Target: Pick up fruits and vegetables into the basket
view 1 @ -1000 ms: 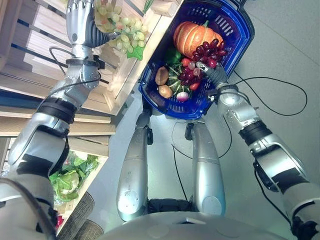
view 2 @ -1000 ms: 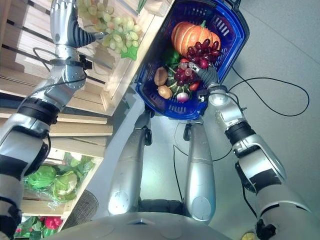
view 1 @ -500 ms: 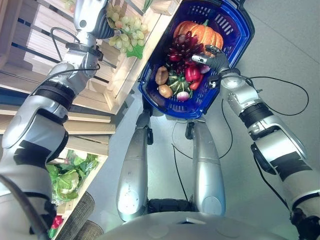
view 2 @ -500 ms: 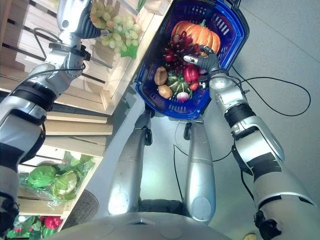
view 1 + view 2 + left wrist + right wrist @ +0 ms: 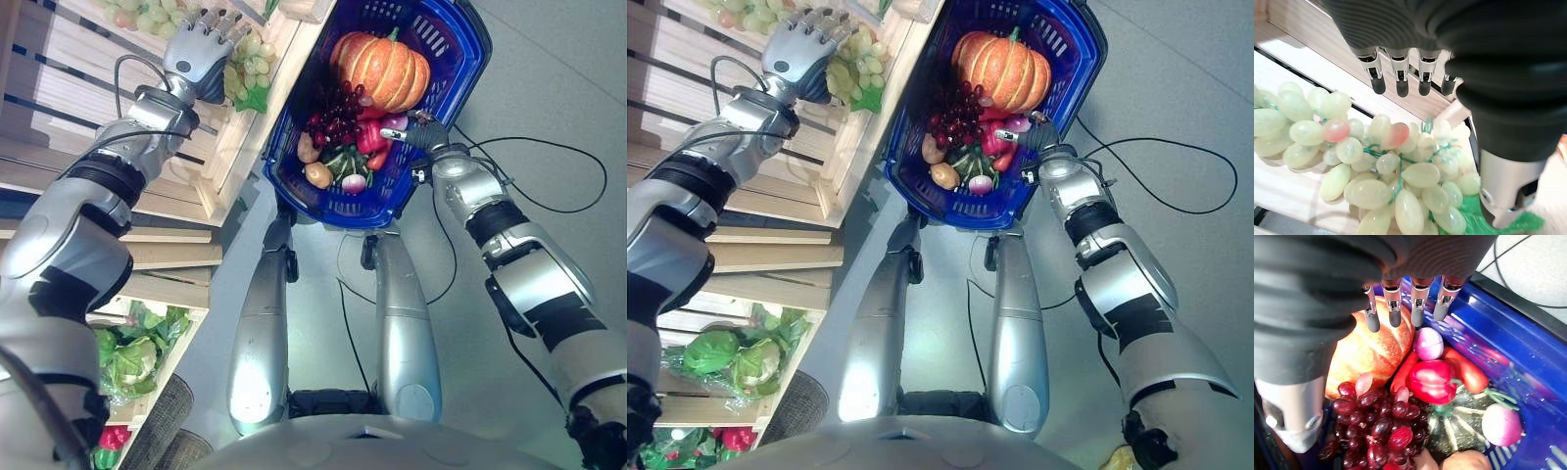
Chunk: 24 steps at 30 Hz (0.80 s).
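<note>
Once released, red grapes [image 5: 335,119] lie in basket [image 5: 460,59].

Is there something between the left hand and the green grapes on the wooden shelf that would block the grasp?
Nothing visible does. The left hand hovers with straight fingers just above the green grapes, which lie exposed on the wooden shelf; open air separates them. The right hand is over the blue basket.
</note>
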Tool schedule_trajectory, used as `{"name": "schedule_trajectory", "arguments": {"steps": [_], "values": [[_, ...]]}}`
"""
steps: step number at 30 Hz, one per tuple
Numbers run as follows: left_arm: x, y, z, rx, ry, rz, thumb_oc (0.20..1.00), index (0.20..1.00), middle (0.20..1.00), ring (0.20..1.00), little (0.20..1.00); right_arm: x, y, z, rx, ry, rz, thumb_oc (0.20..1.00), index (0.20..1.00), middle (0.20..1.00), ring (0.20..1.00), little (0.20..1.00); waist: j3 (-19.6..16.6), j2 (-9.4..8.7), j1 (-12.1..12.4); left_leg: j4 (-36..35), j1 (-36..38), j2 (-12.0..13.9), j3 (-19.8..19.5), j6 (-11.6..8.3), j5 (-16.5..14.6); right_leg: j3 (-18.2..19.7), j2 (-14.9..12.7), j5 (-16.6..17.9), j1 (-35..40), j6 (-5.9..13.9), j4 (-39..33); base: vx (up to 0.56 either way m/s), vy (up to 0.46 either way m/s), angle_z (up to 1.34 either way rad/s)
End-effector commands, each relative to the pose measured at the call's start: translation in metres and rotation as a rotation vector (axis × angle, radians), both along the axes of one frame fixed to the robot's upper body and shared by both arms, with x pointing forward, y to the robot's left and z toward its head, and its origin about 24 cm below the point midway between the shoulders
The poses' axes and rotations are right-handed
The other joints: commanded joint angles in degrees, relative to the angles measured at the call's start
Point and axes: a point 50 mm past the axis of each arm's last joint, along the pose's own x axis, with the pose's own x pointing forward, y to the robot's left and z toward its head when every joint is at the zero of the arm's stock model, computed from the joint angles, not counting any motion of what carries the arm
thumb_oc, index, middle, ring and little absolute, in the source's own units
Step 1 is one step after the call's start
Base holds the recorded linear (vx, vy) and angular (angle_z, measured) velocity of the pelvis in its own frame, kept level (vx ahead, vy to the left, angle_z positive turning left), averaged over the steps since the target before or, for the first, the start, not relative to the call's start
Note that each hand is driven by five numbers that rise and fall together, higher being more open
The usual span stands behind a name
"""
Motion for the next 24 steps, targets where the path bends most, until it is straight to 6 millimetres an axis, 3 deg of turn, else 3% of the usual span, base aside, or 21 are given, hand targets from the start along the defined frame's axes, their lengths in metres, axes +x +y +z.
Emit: {"name": "schedule_trajectory", "arguments": {"steps": [1, 11, 24], "values": [[0.004, -0.003, 0.01, -0.024, -0.032, 0.023, 1.0, 1.0, 1.0, 1.0, 1.0, 0.004, -0.004, 0.024, -0.004, -0.125, -0.016, 1.0, 1.0, 1.0, 1.0, 1.0, -1.67, 4.08, -1.49, 6.63, -2.14, 0.63, 0.03, -1.11, -4.21, -1.44, 0.26, 4.32, 3.91, 4.54, -7.05, 0.0, 0.0, 0.0], [0.002, 0.025, -0.001, 0.11, -0.075, 0.22, 1.0, 1.0, 1.0, 1.0, 1.0, -0.015, 0.002, 0.057, 0.208, -0.482, -0.048, 1.0, 1.0, 1.0, 1.0, 1.0, -1.67, 2.29, -3.22, 6.55, -4.12, 1.22, -0.19, -1.18, -4.57, -0.64, 1.37, 4.46, 2.2, 5.07, -7.45, -0.01, 0.003, -0.02], [-0.004, 0.051, 0.004, 0.215, -0.23, 0.375, 1.0, 1.0, 1.0, 1.0, 1.0, -0.035, 0.0, 0.079, 0.32, -0.703, -0.066, 1.0, 1.0, 1.0, 1.0, 1.0, -1.67, 0.57, -4.95, 5.7, -6.23, 1.71, -0.82, -1.34, -5.12, 0.12, 1.53, 5.04, 0.25, 5.69, -9.21, -0.01, 0.008, -0.03]]}}
